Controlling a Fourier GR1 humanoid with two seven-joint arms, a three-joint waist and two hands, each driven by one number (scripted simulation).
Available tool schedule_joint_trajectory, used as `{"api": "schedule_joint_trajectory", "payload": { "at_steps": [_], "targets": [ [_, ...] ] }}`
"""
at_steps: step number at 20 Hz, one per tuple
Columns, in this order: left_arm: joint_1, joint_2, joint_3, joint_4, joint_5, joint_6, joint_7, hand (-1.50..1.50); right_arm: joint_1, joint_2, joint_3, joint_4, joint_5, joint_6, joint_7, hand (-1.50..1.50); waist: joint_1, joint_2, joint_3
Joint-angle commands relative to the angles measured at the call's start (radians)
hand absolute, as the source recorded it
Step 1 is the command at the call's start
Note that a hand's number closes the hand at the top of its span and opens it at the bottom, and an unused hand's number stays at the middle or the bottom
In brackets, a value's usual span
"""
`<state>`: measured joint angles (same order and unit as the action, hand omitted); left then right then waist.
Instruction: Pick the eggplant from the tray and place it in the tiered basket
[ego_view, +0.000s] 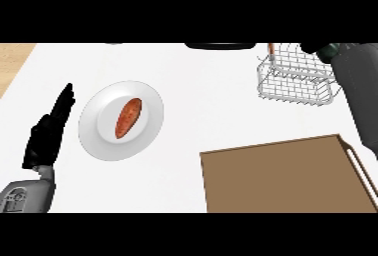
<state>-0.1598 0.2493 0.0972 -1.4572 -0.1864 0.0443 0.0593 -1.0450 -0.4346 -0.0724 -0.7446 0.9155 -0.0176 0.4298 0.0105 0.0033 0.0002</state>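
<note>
The brown tray (280, 175) lies at the lower right of the white counter, and its visible surface shows no eggplant. The wire tiered basket (295, 82) stands at the upper right. My right forearm stretches up along the right edge. My right hand (319, 48) sits just above the basket's far rim, mostly cut off at the top of the view, but the dark green eggplant it holds is partly visible. No other eggplant shows anywhere in view. My left hand (48, 132) rests open at the left edge, fingers pointing up, beside the plate.
A white plate (96, 135) left of centre holds an orange-red elongated vegetable (128, 117). A dark rounded object (220, 45) peeks in at the top centre. A wooden strip (13, 62) borders the counter's upper left corner.
</note>
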Motion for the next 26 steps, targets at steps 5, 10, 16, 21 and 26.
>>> {"api": "schedule_joint_trajectory", "payload": {
  "at_steps": [5,10,16,21,26],
  "targets": [
    [-0.008,-0.011,-0.009,-0.015,-0.02,0.003,0.017,0.0,0.023,0.052,-0.089,0.068,-0.066,-0.106,-0.033,-1.5,0.002,-0.001,0.0],
    [-0.033,-0.007,0.002,0.004,-0.021,0.002,0.029,0.0,0.04,0.045,-0.155,0.029,-0.123,-0.211,-0.105,-1.5,0.0,0.0,0.0],
    [0.024,-0.019,0.0,-0.006,-0.025,0.004,-0.022,0.0,0.062,-0.007,-0.2,-0.122,-0.169,-0.227,-0.077,-1.5,-0.012,-0.005,0.0],
    [0.002,-0.002,0.031,-0.018,-0.007,-0.003,0.036,0.0,0.126,-0.129,-0.283,-0.27,-0.269,-0.057,0.024,-1.5,-0.029,-0.01,0.0],
    [0.065,-0.038,-0.007,-0.042,-0.048,0.026,-0.002,0.0,0.343,-0.146,-0.361,-0.5,-0.385,0.054,0.114,-1.5,-0.045,-0.014,0.0]
  ]
}}
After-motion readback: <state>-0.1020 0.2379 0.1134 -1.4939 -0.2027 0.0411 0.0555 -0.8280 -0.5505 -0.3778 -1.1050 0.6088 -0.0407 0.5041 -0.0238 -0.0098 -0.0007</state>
